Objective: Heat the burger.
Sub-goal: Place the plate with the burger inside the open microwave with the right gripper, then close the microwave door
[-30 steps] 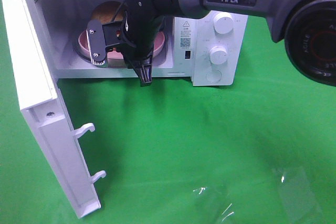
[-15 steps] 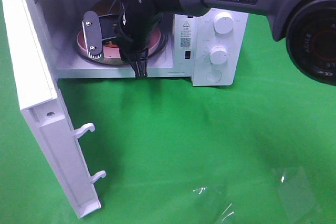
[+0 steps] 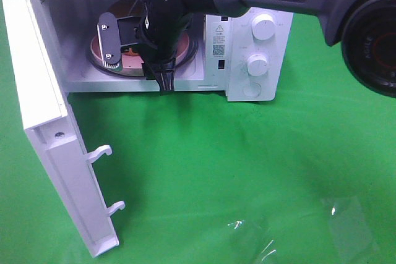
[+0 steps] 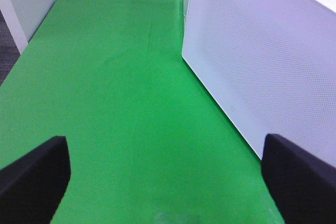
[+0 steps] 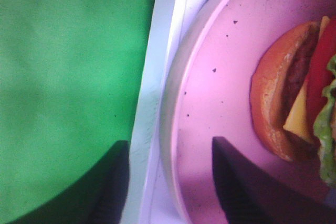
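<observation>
1. At the far left of the green cloth (image 3: pixel 247 171), seen from the high camera, a white boxy microwave oven (image 3: pixel 257 60) stands with its white door (image 3: pixel 43 91) swung open to the left. The right gripper (image 3: pixel 137 60) reaches into the cavity from the right. Its jaws are apart over a pink speckled round plate (image 3: pixel 130 61) on the turntable, and the arm hides most of what the plate carries.
2. Beside a white panel with fine dotted mesh (image 4: pixel 262 51), the left wrist camera shows the left gripper (image 4: pixel 165 182) above bare green cloth. Its two dark fingers are spread wide with nothing between them.
3. From the right wrist camera, the burger (image 5: pixel 299 87), with golden-brown bun, yellow cheese, red tomato and green lettuce, sits on the pink plate inside the oven. The right gripper's dark fingers stand apart, one over the plate and the other over the oven's sill and the cloth. The plate's rim lies between them, clear of both.
</observation>
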Action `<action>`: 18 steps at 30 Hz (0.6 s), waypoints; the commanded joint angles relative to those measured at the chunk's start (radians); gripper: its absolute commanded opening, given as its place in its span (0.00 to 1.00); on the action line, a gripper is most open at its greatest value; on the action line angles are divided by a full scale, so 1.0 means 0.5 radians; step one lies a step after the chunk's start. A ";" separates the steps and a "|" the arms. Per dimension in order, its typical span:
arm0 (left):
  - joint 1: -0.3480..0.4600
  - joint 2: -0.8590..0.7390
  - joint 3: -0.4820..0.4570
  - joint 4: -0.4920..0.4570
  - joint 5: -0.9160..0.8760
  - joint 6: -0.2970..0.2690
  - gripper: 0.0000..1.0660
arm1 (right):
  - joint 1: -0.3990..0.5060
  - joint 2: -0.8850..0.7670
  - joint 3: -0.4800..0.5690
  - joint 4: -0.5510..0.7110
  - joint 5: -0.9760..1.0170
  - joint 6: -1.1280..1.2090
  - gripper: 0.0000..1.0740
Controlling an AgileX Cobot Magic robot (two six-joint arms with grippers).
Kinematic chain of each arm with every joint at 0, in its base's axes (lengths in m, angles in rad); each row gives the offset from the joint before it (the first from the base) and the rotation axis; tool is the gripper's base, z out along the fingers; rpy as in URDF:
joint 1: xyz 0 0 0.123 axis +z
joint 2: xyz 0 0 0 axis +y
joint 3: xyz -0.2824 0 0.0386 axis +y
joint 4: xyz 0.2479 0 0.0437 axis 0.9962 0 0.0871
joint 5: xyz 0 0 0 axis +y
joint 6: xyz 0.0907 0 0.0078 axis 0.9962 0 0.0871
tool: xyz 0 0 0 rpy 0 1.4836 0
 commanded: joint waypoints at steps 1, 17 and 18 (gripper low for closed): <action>-0.006 -0.036 0.002 0.006 -0.018 0.000 0.85 | -0.008 -0.112 0.108 0.018 -0.068 -0.008 0.59; -0.006 -0.036 0.002 0.006 -0.018 0.000 0.85 | 0.030 -0.374 0.590 0.062 -0.296 -0.036 0.64; -0.006 -0.036 0.002 0.006 -0.018 0.000 0.85 | 0.032 -0.418 0.654 0.056 -0.312 -0.036 0.65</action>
